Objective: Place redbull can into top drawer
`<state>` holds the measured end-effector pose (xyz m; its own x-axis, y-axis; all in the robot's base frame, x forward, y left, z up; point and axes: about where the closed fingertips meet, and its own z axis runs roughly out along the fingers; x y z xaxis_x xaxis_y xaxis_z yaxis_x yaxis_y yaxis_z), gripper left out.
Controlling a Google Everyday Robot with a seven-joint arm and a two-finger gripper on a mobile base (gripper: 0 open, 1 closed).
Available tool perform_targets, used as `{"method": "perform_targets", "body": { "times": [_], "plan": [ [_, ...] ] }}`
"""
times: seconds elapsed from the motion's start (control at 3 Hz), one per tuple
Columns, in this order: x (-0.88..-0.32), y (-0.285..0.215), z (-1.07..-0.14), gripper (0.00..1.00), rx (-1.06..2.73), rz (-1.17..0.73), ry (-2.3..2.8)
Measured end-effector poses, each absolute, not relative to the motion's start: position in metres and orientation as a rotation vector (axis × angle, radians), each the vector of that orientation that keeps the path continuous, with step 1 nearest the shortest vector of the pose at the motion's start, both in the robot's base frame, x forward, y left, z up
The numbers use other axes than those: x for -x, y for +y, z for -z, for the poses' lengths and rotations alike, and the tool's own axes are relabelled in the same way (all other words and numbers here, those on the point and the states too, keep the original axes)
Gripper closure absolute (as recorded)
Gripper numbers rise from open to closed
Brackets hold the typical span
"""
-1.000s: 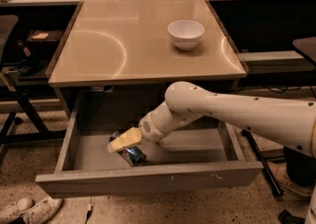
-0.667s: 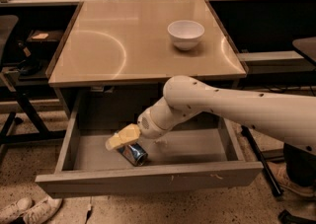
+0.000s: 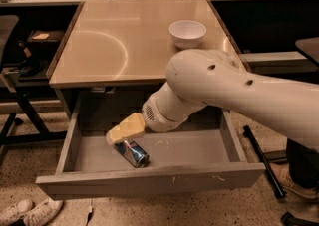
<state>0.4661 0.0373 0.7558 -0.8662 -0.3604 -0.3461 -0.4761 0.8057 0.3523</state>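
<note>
Metal-skinned and probably light, slick, easily dented: sees redbull can (image 3: 133,153) lying on its side in top drawer (image 3: 194,151) just below claw (image 3: 115,135), not gripped, best pinched mid-body.

I see the slim blue-and-silver metal redbull can (image 3: 132,153) lying on its side on the scuffed floor of the wide, shallow grey top drawer (image 3: 199,149), which is pulled open. The can sits left of centre, silver end toward 4 o'clock. My gripper (image 3: 115,137) is just off its 10 o'clock end.
</note>
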Motion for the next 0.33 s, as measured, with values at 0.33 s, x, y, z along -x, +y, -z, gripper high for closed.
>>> {"method": "perform_targets", "body": {
  "times": [0.33],
  "plan": [
    [-0.4574, 0.0382, -0.7915, 0.0, 0.631, -0.58, 2.682]
  ]
}}
